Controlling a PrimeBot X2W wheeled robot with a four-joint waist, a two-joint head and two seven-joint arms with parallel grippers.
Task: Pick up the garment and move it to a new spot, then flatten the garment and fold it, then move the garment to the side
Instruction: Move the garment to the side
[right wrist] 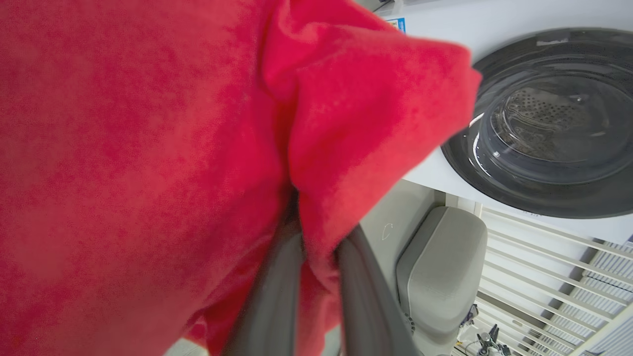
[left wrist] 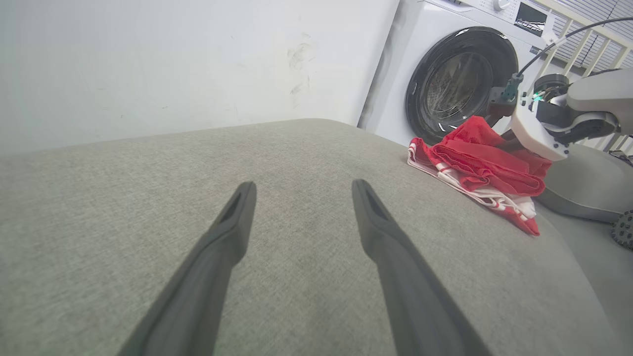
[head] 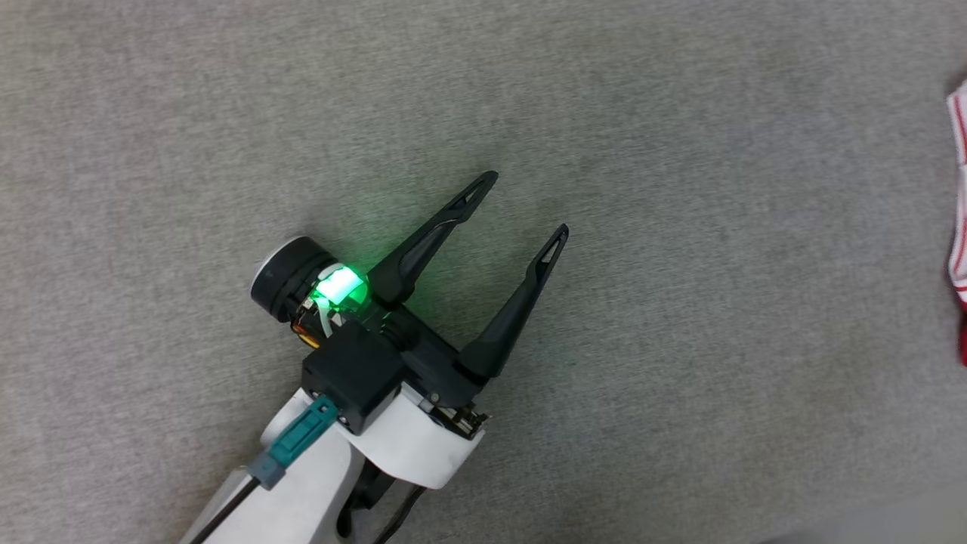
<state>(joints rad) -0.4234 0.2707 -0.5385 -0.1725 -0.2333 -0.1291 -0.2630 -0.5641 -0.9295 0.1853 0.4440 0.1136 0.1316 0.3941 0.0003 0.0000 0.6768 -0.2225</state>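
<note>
The garment (left wrist: 484,163), a red shirt with white and striped trim, lies bunched at the far right edge of a grey fabric surface (left wrist: 296,148). A strip of the garment (head: 959,189) also shows at the right border of the head view. My right gripper (right wrist: 319,237) is shut on a fold of the garment (right wrist: 148,148), whose red cloth hangs close over its fingers (right wrist: 277,287). In the left wrist view the right arm's pale wrist (left wrist: 544,118) reaches into the bunch from the right. My left gripper (head: 523,204) hovers open over bare grey fabric, well left of the garment, holding nothing.
A white front-loading washing machine (left wrist: 455,74) with a dark round door stands just beyond the garment. A white wall (left wrist: 173,64) rises behind the surface. A grey rounded body (left wrist: 583,188) and white railings (right wrist: 544,257) sit to the right.
</note>
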